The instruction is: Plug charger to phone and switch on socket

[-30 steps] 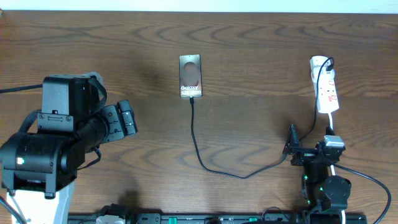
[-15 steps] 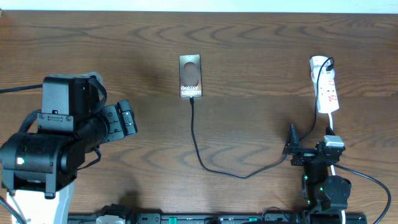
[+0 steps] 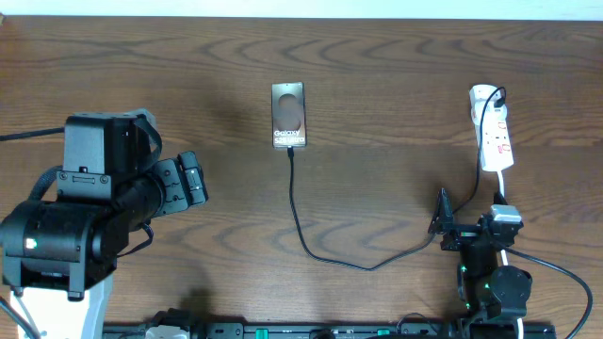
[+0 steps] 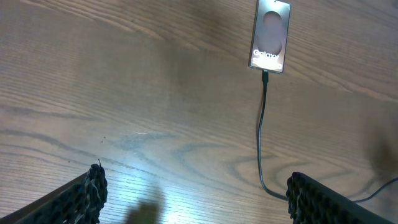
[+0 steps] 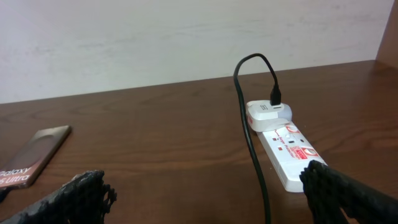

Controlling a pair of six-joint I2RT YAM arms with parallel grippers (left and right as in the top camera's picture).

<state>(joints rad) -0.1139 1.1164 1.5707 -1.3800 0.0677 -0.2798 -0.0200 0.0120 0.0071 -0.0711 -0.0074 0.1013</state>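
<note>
"Looking from overhead, where does the phone [image 3: 288,115] lie?"

"Toward the far edge of the table [image 3: 377,66], with its lettering end nearest the arms. The charger [image 3: 296,212] meets that near edge, loops across the wood and climbs to the socket [image 3: 496,139] on the right."

"What does the right wrist add?"

"The side view. The cable arches up and drops into a white adapter [image 5: 267,114] at the strip's far end, and a pale wall [image 5: 186,37] rises just behind the table edge. Whether the red-marked switches are on cannot be told."

"And the left wrist?"

"It shows the connector tip [image 4: 265,76] touching the phone's bottom edge, more clearly than overhead does. The socket lies outside that view."

"The fingers?"

"The left gripper [image 4: 194,180] is spread wide, holding nothing, well apart from the phone. The right gripper [image 5: 205,183] is likewise released. In its view the cable runs down between the two fingers."

"Room to move?"

"Broad bare wood lies between phone and socket, and left of the phone — only the cable loop and the strip's white cord [image 3: 500,185] lie near the right arm."
</note>
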